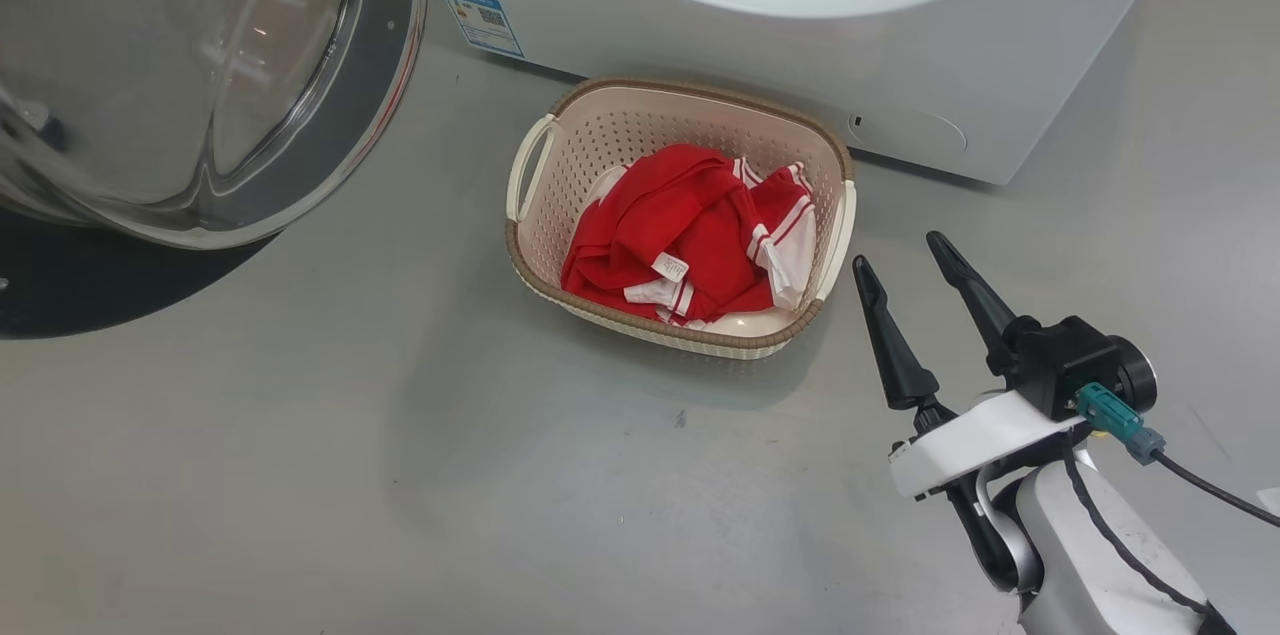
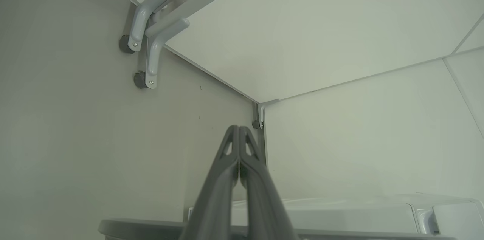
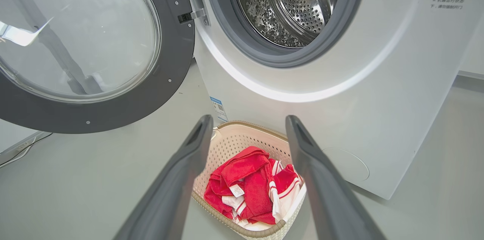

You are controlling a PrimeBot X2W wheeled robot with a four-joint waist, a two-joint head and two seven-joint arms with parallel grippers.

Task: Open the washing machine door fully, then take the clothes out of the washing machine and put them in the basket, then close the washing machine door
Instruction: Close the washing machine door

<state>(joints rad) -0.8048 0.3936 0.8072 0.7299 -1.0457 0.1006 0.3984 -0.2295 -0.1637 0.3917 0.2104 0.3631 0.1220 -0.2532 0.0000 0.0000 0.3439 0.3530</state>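
Note:
The washing machine door [image 1: 190, 85] stands swung wide open at the left, its black rim [image 3: 94, 115] around clear glass. The washing machine [image 1: 800, 45] shows a bare steel drum [image 3: 287, 5] with no cloth in sight. On the floor before it sits the basket [image 1: 680, 93], and the red clothes [image 1: 690, 235] lie inside it, also in the right wrist view [image 3: 249, 187]. My right gripper [image 1: 903, 258] hovers open and empty just right of the basket, its fingers [image 3: 181, 172] framing it. My left gripper [image 2: 238, 130] is shut on nothing, pointing at a bare room corner.
Grey floor [image 1: 400, 475] spreads wide in front of the basket. A blue label [image 1: 482, 18] marks the machine's lower left corner. Grey furniture legs with round feet [image 2: 145, 54] stand by the wall in the left wrist view. A cable [image 3: 22, 149] lies under the door.

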